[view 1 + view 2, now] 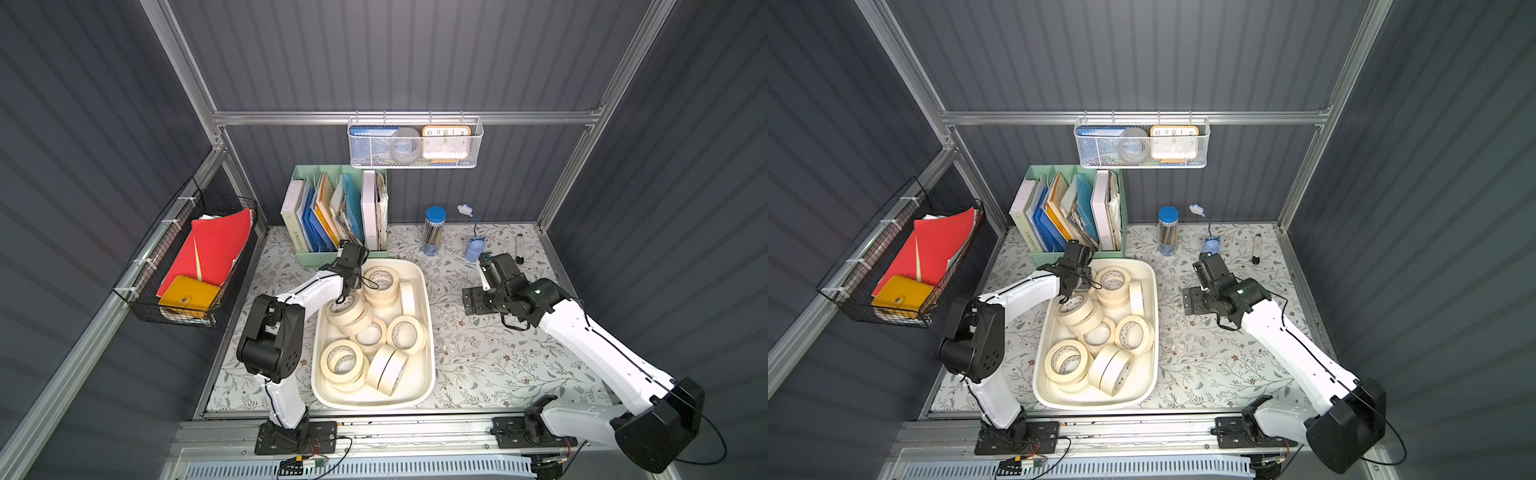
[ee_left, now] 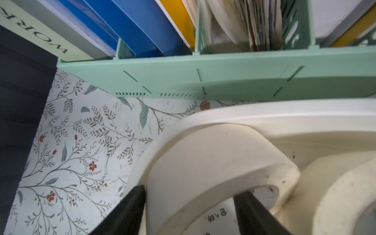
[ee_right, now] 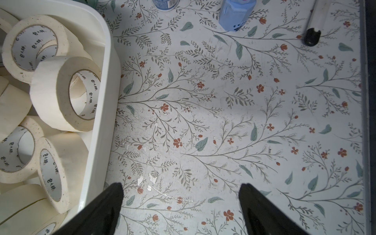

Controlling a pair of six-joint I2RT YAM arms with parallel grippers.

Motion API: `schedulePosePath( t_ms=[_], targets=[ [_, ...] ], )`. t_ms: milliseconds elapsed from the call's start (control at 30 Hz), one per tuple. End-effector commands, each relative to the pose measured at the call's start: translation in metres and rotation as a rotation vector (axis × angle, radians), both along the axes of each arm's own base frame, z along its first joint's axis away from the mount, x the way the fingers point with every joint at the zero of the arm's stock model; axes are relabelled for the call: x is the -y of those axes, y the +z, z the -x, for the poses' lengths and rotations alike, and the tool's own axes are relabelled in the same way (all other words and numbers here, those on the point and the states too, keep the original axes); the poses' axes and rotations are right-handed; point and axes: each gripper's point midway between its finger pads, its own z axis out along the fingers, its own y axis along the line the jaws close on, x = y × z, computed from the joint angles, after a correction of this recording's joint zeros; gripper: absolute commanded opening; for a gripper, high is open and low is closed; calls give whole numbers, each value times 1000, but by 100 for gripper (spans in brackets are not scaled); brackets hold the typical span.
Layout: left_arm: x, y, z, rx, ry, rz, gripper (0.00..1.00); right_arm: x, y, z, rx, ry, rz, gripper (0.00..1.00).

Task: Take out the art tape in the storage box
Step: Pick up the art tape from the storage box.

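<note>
The storage box (image 1: 428,316) is a cream tub in the middle of the floral table, seen in both top views, and holds several cream art tape rolls (image 1: 405,334). My left gripper (image 2: 191,191) reaches into the box's far left corner. It straddles one tilted roll (image 2: 213,158): one finger lies against the roll's outer side, the other stands in front of its printed core. The jaws are open around it. My right gripper (image 3: 181,187) hovers over bare table to the right of the box rim (image 3: 107,81), open and empty.
A mint-green file holder (image 1: 340,216) stands just behind the box. A blue-lidded pencil jar (image 1: 434,230), a small blue item (image 1: 473,249) and a pen (image 1: 519,248) sit at the back right. A white mesh basket (image 1: 415,145) hangs above, a black wire basket (image 1: 187,266) at left.
</note>
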Motion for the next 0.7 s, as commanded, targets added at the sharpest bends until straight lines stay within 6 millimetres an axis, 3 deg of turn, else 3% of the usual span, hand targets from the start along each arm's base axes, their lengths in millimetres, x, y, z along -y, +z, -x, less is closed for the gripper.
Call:
schedulePosePath(
  t_ms=[0,233,333,533,667],
  targets=[
    [-6,-5,-5,-17,3,-5,60,3,-1,0,17,-8,13,94],
    [-11,-7,-8,-22,13,-26,33,0,-5,0,0,-2,0,94],
    [-13,1,-8,-9,23,-35,22,-5,0,4,-5,15,-32,92],
    [-12,62,-8,84,16,-38,18,-27,27,18,-7,60,-145,86],
    [-2,102,-2,137,-13,-17,18,-56,47,23,14,124,-192,83]
  ],
)
